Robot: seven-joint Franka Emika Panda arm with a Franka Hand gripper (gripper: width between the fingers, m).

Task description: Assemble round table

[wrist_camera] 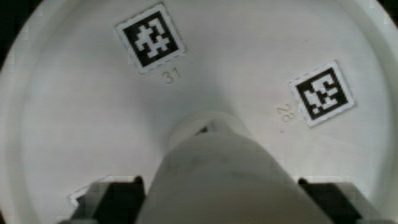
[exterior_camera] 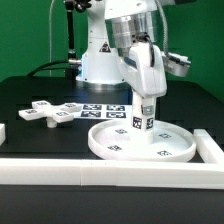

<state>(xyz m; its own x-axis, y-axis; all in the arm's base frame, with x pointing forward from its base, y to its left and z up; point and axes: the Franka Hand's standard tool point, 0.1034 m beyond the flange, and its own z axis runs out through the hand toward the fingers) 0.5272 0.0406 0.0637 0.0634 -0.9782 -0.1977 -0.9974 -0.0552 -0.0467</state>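
The large round rimmed disc [exterior_camera: 142, 142] lies flat on the black table near the front rail. My gripper [exterior_camera: 146, 112] is shut on the short thick cylinder [exterior_camera: 141, 117], which stands upright on the middle of the disc. In the wrist view the cylinder [wrist_camera: 222, 175] runs from between the dark fingers [wrist_camera: 121, 200] down onto the disc [wrist_camera: 107, 110], whose two tags show. The cross-shaped piece [exterior_camera: 45, 113] rests on the table at the exterior view's left, apart from the disc.
The marker board [exterior_camera: 103, 110] lies behind the disc, near the robot base [exterior_camera: 100, 62]. White border rails run along the front [exterior_camera: 100, 170] and the exterior view's right [exterior_camera: 210, 148].
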